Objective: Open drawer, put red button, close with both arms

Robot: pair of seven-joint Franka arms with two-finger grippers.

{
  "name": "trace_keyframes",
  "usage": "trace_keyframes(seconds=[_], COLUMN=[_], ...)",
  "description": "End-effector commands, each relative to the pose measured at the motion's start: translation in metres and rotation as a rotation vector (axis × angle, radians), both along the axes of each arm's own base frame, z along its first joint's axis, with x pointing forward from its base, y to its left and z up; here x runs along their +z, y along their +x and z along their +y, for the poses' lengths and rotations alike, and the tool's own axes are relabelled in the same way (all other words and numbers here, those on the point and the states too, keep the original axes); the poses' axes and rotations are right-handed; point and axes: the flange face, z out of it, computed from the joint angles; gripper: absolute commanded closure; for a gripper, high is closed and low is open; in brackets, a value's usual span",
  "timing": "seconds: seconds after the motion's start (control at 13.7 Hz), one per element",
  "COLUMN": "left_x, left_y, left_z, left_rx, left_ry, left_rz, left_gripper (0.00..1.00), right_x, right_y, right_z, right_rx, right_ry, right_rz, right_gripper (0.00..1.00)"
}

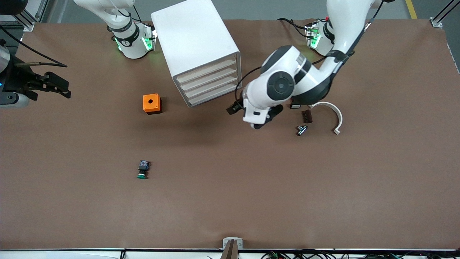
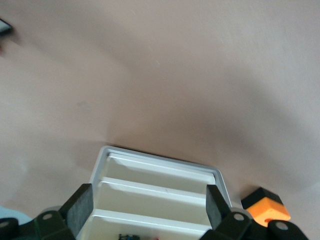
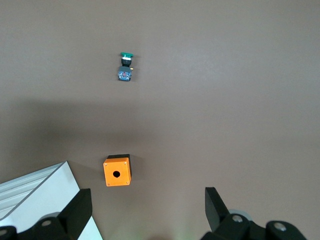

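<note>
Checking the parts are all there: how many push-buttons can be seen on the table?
1: the green-capped button, nearer to the front camera than the orange box. No red-capped one shows; it may be hidden.

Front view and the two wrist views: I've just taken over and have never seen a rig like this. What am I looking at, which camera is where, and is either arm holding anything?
These are two white robot arms fixed at a brown table, each ending in two black fingers. The front view looks down from high across the table, facing the arms. The left arm bends down in front of the white drawer cabinet. Its wrist view looks past the left gripper at the drawer fronts. The fingers are open and hold nothing. The right wrist view looks down from high up. The right gripper, also open and empty, has the orange box in its view, and the green-capped button lies nearer the front camera. Beside the left arm lie a white curved piece, a dark brown piece and a small metal part. I cannot pick out a red-capped button for certain.
</note>
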Motion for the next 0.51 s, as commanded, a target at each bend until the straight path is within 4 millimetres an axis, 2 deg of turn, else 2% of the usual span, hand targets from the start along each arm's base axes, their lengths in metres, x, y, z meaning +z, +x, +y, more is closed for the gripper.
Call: trace_keyframes(seconds=[0.0,0.15,0.44], left_x=[0.015,0.019,0.036], left_y=[0.010,0.024,0.043], left_z=[0.030,0.049,0.064], left_rx=[0.042,0.077,0.117], left_ry=[0.020,0.017,-0.003], left_rz=[0.007,-0.001,-0.031], left_gripper=[0.01,0.01,0.01], right_x=[0.000,-0.003,-0.007], right_y=[-0.008,-0.012,-0.020], right_z=[-0.007,-0.008,-0.014], right_rx=[-0.016,-0.019,-0.028], right_ry=[0.004,0.002,-0.001], right_rz=[0.010,0.018,0.023], right_gripper=[0.00,0.00,0.00])
